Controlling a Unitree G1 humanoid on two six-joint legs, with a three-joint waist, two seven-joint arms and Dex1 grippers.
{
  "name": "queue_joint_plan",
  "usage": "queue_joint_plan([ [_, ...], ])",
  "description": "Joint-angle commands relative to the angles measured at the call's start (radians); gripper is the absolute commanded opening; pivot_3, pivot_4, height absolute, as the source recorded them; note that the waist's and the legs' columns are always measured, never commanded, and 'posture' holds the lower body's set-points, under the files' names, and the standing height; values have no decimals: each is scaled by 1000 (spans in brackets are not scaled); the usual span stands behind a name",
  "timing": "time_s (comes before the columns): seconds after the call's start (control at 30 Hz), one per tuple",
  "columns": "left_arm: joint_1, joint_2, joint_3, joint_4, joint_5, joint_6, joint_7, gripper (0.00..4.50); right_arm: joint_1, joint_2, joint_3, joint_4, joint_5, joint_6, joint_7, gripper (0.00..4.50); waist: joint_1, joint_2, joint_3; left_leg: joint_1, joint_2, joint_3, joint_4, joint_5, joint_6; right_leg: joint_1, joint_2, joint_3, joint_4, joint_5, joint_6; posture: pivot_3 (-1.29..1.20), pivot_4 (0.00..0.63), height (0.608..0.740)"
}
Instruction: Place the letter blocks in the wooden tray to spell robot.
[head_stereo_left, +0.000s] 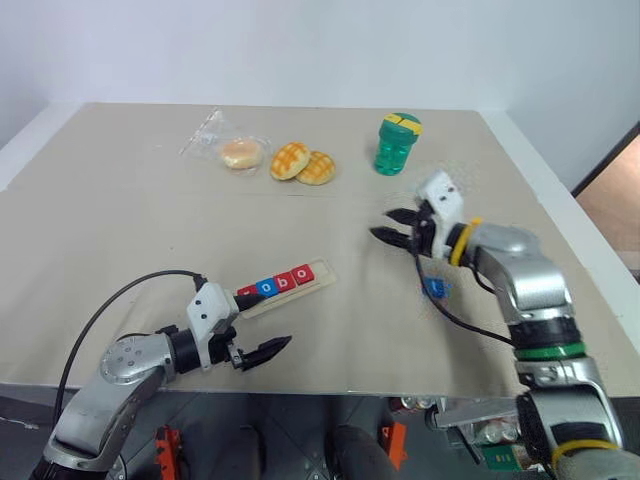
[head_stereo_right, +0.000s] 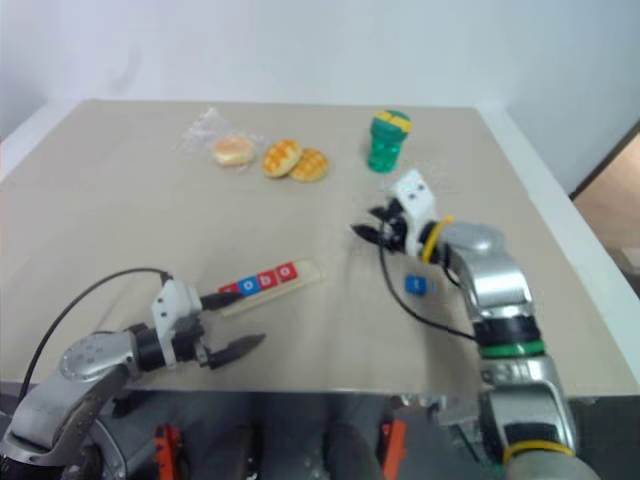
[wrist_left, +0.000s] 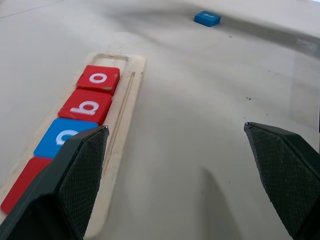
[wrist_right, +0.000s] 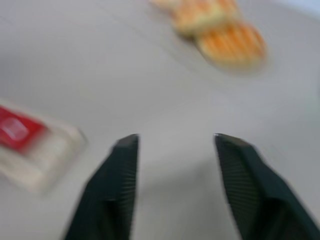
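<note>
Pale-wood long narrow tray (head_stereo_left: 300, 285) lies just ahead of the left gripper (wrist_left: 185, 165), its slot filled with four flat square letter tiles: red (wrist_left: 27, 180), blue o (wrist_left: 65, 137), red b (wrist_left: 87, 106), red o (wrist_left: 100, 80). One end cell past the last red o is left bare, judged to be kept for the t. The left gripper's black fingers (wrist_left: 75, 175) are spread wide and grasp nothing; they are held low beside the tray, likely to steady it if needed. The remaining small blue square tile (head_stereo_left: 436, 288) lies flat on the beige table (head_stereo_left: 120, 230), below and just behind the right gripper (head_stereo_left: 398, 227), well apart from the tray. The right gripper's fingers (wrist_right: 117, 185) are parted, with nothing between them, and are raised off the table. Letter on the blue tile cannot be read. Buns (head_stereo_left: 302, 163) and a green bottle (head_stereo_left: 396, 143) sit beyond the right fingers, unrelated to the spelling.
</note>
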Motion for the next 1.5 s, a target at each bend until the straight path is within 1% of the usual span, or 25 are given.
queue_joint_plan([
  [0.03,-14,7,-7,-41,6,-12,-4,4500,104,2,-101,-247,36,147,-112,4027,-3,0,0,0,0,0,0,0,0,0,0,0,0,0,0,0,150,740],
  [0.07,-12,9,-11,-39,14,-18,-5,4500,144,20,-124,-319,41,191,-155,4341,-4,0,0,0,1,0,0,0,0,0,1,0,0,0,0,0,150,740],
  [0.1,-12,4,-15,-36,20,-22,1,4500,188,49,-146,-400,48,248,-204,4431,-4,0,0,1,1,0,-1,0,0,0,1,1,1,0,0,0,150,740],
  [0.2,-20,-25,-16,-26,33,-32,32,4500,276,172,-193,-576,28,348,-379,4431,-6,0,0,2,4,0,-1,0,0,0,4,1,1,1,-1,0,150,740],
  [0.23,-27,-40,-20,-22,43,-45,43,4500,306,232,-195,-621,-9,341,-463,4431,-6,0,0,2,4,0,-1,0,0,0,5,1,1,1,-2,0,150,740],
  [0.33,-44,-70,-37,-11,67,-65,61,4500,358,357,-188,-685,-73,324,-623,4431,-4,0,0,2,4,-1,0,1,-1,0,5,0,1,3,-3,0,150,740],
  [0.4,-52,-81,-50,-7,77,-70,64,4500,384,396,-174,-684,-112,302,-687,4431,-4,0,0,2,4,0,0,1,-2,0,4,0,1,3,-3,0,150,740],
  [0.53,-73,-93,-65,-1,94,-78,66,4500,429,425,-152,-654,-150,262,-743,4431,-4,0,0,2,2,3,1,2,-3,0,1,3,0,2,-3,0,150,740],
  [0.63,-88,-89,-68,9,91,-79,57,4500,453,451,-141,-633,-157,241,-762,4431,-5,0,0,2,1,4,1,2,-3,0,0,4,0,4,1,0,150,740],
  [0.73,-97,-79,-68,13,85,-73,41,4500,470,472,-120,-600,-155,230,-766,4431,-5,0,0,2,1,3,1,2,-3,0,1,3,0,3,1,0,150,740],
  [0.9,-102,-72,-66,16,84,-68,29,4500,471,499,-100,-585,-138,267,-756,4431,-5,0,0,2,3,2,0,2,-3,-1,3,3,0,3,0,0,150,740],
  [1.0,-100,-69,-66,10,84,-64,27,4500,480,520,-113,-574,-139,260,-773,3664,-5,0,0,2,3,2,0,2,-3,0,3,3,0,3,0,0,150,740],
  [1.07,-99,-66,-65,7,84,-60,27,4500,485,534,-121,-573,-135,267,-781,2979,-5,0,-1,2,3,2,0,2,-3,0,3,2,0,3,0,0,150,740],
  [1.1,-97,-64,-64,5,83,-58,26,4500,487,542,-123,-576,-131,270,-785,2536,-4,0,-1,2,3,2,0,2,-3,0,3,2,0,3,0,0,150,740],
  [1.13,-95,-62,-62,3,82,-56,25,4500,488,552,-125,-581,-126,273,-789,2282,-4,0,-1,2,2,2,0,2,-3,0,2,2,0,3,0,0,150,740],
  [1.23,-88,-55,-59,-4,78,-49,24,4500,492,573,-123,-601,-114,284,-790,1285,-5,-1,-1,2,2,2,0,2,-3,0,2,3,0,3,0,0,150,740],
  [1.37,-82,-44,-57,-10,72,-38,22,4500,489,587,-102,-631,-80,290,-762,1246,-5,-1,-1,2,3,2,0,2,-3,0,3,2,0,3,0,0,150,740],
  [1.5,-75,-37,-57,-19,67,-25,21,4500,462,560,-28,-679,-50,315,-704,1246,-7,-1,-1,2,3,2,0,2,-3,-1,3,2,0,3,-1,0,150,740],
])
